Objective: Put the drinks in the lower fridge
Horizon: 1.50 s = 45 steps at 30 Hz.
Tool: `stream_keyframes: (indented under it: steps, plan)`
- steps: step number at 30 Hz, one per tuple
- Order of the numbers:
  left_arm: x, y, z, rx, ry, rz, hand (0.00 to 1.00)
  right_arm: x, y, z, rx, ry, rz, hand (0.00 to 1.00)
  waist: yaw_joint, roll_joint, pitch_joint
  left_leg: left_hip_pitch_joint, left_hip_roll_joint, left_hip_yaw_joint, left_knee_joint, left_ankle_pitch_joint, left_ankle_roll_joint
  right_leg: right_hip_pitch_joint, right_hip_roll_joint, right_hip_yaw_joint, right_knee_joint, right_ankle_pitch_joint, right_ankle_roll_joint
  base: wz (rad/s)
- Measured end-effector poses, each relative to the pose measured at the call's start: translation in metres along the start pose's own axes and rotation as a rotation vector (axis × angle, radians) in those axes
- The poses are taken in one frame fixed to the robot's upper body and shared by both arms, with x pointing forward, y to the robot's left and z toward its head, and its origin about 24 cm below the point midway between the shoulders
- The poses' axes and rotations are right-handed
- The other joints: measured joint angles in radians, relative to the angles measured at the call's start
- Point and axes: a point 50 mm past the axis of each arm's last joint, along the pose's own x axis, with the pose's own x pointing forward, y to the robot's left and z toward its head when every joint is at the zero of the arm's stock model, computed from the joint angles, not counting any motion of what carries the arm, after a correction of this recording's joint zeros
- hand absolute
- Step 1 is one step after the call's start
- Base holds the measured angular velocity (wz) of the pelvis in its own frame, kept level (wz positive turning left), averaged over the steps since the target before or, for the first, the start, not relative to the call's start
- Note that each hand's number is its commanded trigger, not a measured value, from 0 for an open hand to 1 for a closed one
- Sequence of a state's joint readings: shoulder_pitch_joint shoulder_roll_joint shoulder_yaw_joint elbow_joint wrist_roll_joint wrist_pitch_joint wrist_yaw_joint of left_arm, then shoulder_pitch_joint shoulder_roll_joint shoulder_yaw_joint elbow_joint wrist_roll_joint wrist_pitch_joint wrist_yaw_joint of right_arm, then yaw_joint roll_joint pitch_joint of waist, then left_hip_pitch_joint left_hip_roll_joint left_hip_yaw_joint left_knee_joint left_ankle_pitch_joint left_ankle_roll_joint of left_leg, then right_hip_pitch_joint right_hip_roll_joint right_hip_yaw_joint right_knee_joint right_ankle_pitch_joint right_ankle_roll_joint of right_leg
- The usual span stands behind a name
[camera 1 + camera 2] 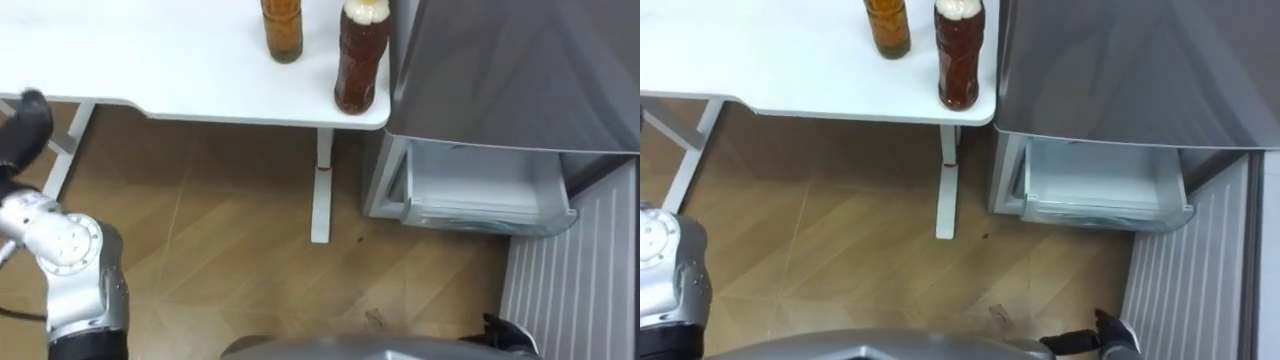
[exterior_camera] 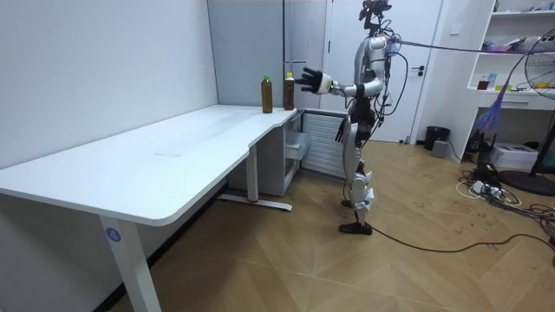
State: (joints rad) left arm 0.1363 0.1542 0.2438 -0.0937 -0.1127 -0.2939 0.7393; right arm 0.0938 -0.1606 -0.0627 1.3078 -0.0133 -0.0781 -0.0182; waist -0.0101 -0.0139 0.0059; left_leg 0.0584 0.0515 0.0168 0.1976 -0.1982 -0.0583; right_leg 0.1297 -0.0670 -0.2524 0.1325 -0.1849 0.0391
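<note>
Two drinks stand upright on the table [image 1: 150, 60], untouched: an amber bottle [image 1: 283, 30] and, just beside it toward the corner, a dark bottle [image 1: 361, 60] with a pale cap. The dark bottle stands at the table's edge, right next to the grey fridge [image 1: 510, 70]. Low on the fridge, a pale drawer [image 1: 480, 215] stands pulled out over the floor, and nothing shows inside it.

The left robot hand [image 1: 26, 125] is raised at the far left of the eye view, fingers spread and holding nothing. It is apart from both bottles. In the room view the same arm reaches out at about bottle-top height, with the robot standing by the table's end near the fridge. The right robot hand [image 1: 1110, 338] hangs low at the view's bottom edge, and it is open.

Judging by this, the step in hand is the reach for the first drink. No bottle is gripped and none is in the fridge, so the task is at its start. The next move calls for bringing the open hand across to one bottle and closing round its body without knocking its neighbour. The robot must then lower the bottle a long way to reach the drawer.
</note>
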Motion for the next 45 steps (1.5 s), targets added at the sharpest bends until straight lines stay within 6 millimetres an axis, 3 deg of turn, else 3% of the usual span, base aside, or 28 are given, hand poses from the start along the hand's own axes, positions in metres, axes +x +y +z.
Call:
stream_keyframes:
  steps: [4, 10, 16, 27, 39, 45]
  plan:
    - [0.001, -0.021, 0.032, -0.013, -0.170, -0.163, 0.00, 0.000, -0.005, -0.003, -0.077, 0.017, -0.007, 0.00, -0.027, 0.009, -0.0004, 0.007, -0.003, -0.001, -0.001, 0.000, 0.000, 0.006, -0.002, 0.002, -0.001, -0.001, 0.001, 0.00]
    - [-0.008, -0.040, 0.048, -0.049, -0.225, -0.338, 0.00, -0.001, -0.004, -0.013, -0.153, 0.061, 0.004, 0.00, -0.066, 0.014, 0.0002, 0.020, -0.003, 0.001, -0.005, 0.000, 0.000, 0.013, -0.003, 0.010, 0.001, -0.002, 0.003, -0.03]
    - [-0.010, -0.053, 0.057, -0.066, -0.264, -0.447, 0.00, -0.003, -0.003, -0.024, -0.184, 0.116, 0.028, 0.00, -0.079, 0.011, 0.0020, 0.022, -0.003, 0.003, -0.008, 0.000, 0.000, 0.010, -0.003, 0.018, 0.003, -0.002, 0.003, -0.03]
    - [-0.027, -0.079, 0.082, -0.180, -0.304, -0.699, 0.00, 0.000, -0.002, -0.009, -0.234, 0.092, 0.034, 0.00, -0.094, 0.013, 0.0013, 0.023, -0.003, 0.011, -0.016, 0.000, 0.000, -0.008, -0.002, 0.047, 0.006, -0.001, 0.003, -0.07]
    - [-0.041, -0.104, 0.087, -0.235, -0.251, -0.930, 0.00, 0.002, -0.001, 0.003, -0.284, 0.075, 0.033, 0.00, -0.101, 0.016, 0.0027, 0.026, -0.003, 0.014, -0.022, 0.000, 0.000, -0.009, -0.002, 0.058, 0.011, -0.001, 0.003, -0.02]
    - [-0.046, -0.108, 0.083, -0.233, -0.206, -1.000, 0.00, 0.003, -0.003, 0.005, -0.287, 0.082, 0.026, 0.00, -0.100, 0.030, 0.0093, 0.023, -0.003, 0.014, -0.022, 0.000, 0.000, -0.013, -0.002, 0.057, 0.017, -0.001, 0.003, 0.00]
